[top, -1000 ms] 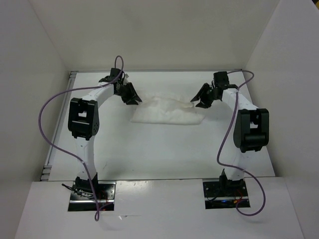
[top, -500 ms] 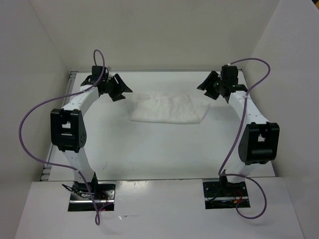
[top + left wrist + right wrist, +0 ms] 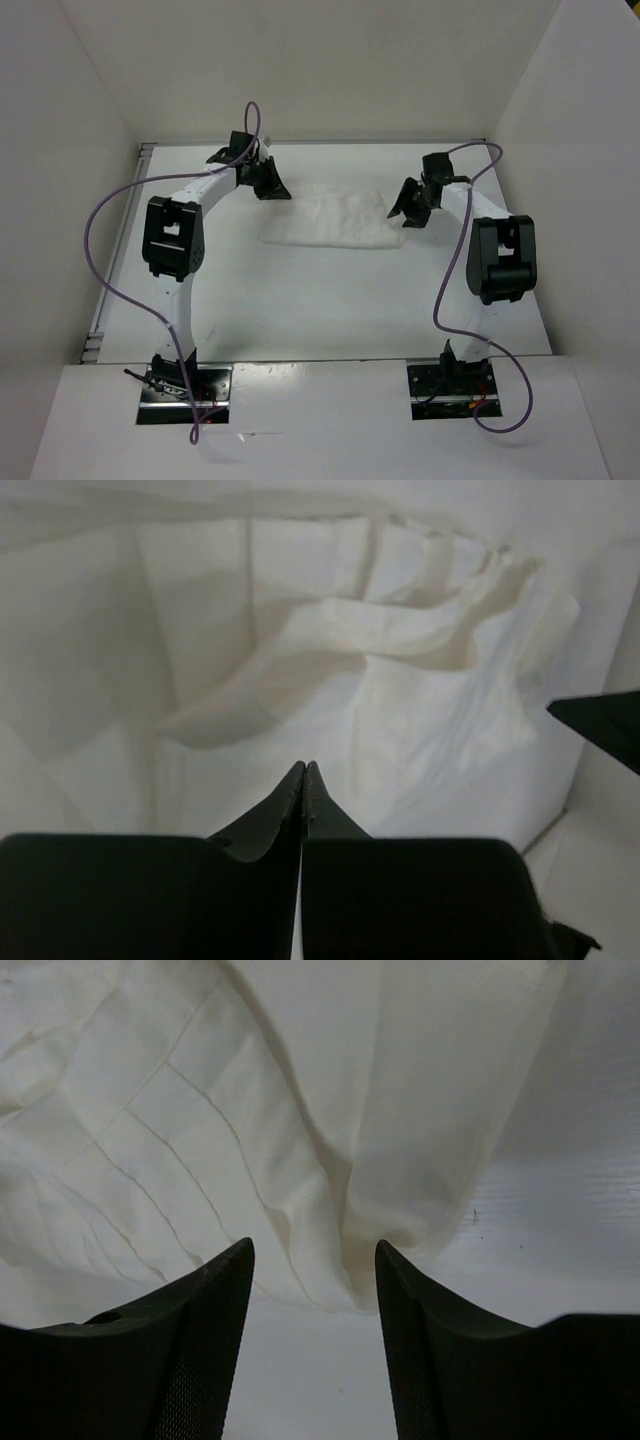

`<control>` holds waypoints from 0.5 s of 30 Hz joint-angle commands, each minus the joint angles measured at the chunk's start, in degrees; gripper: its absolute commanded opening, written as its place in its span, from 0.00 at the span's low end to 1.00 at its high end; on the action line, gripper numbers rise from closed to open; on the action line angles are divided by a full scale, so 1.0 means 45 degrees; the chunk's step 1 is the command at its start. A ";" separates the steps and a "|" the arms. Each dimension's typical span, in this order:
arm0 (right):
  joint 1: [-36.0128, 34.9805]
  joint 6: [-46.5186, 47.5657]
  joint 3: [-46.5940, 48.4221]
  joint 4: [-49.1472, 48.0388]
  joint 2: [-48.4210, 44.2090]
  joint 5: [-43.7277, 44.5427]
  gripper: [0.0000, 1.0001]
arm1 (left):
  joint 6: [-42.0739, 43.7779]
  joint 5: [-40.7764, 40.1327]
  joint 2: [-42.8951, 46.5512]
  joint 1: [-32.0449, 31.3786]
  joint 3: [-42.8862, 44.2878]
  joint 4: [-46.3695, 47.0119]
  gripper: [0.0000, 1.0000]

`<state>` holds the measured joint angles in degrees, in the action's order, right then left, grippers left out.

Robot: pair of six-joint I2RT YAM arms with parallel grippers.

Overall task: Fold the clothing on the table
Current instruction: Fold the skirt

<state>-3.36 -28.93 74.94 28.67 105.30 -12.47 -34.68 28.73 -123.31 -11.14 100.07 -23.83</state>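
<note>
The left gripper (image 3: 268, 184) sits at the far-left corner of the clothing (image 3: 335, 218) with its jaws pressed together. The wrist view shows no fabric between the tips, so it is probably not gripping anything. The clothing lies wrinkled and loosely flattened on the table (image 3: 300, 300), between the two grippers. The right gripper (image 3: 408, 206) is at the clothing's right edge with its jaws spread astride a raised fold, apparently placed to pinch that edge for folding. No brand, label or legible writing is visible.
</note>
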 commanded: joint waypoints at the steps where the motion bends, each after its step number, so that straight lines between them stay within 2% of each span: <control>1: -0.0327 0.0139 0.0574 -0.0042 -0.0331 -0.0686 0.57 | 0.0070 -0.1339 -0.0820 0.0015 0.1373 -0.0348 0.00; 5: -0.0465 0.0022 0.0458 0.0113 -0.0878 -0.0686 0.57 | -0.0379 -0.2067 -0.1677 0.0150 0.1764 0.0101 0.00; 10: -0.0465 0.0022 0.0203 0.0231 -0.1775 -0.0686 0.57 | -0.0867 -0.3883 -0.2967 0.0150 0.2993 -0.0055 0.00; 15: -0.0465 0.0450 0.0086 0.0796 -0.2442 -0.0141 0.58 | -0.1122 -0.5133 -0.3419 0.0150 0.3270 -0.0327 0.00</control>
<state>-5.13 -28.71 75.07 30.11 98.32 -14.83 -38.17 11.31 -137.58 -10.74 112.68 -24.43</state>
